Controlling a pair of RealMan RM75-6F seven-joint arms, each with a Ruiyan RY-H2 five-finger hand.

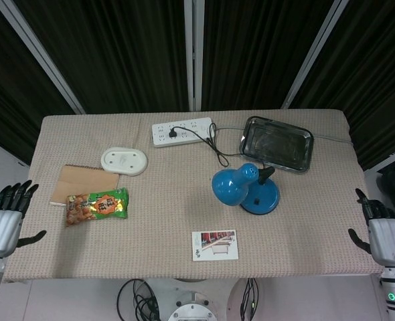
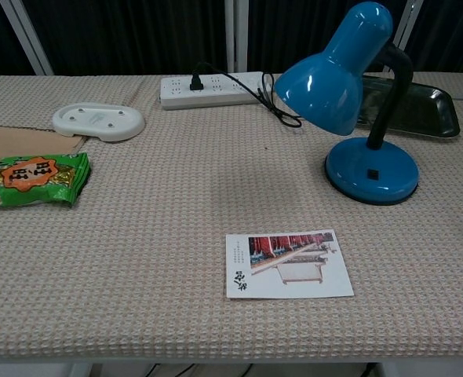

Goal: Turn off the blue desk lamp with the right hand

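Observation:
The blue desk lamp (image 1: 246, 189) stands right of the table's middle, its shade (image 2: 331, 66) tilted toward the left and its round base (image 2: 371, 170) flat on the cloth. A small black switch shows on the base. No light shows from the shade. My right hand (image 1: 387, 235) hangs off the table's right edge, fingers apart, holding nothing, well clear of the lamp. My left hand (image 1: 6, 219) is beyond the left edge, fingers spread and empty. Neither hand shows in the chest view.
A white power strip (image 1: 182, 131) with a black cable lies at the back, a metal tray (image 1: 276, 144) behind the lamp. A white oval dish (image 1: 124, 160), a brown notebook (image 1: 79, 180), a green snack bag (image 1: 97, 204) and a picture card (image 1: 214, 244) lie on the cloth.

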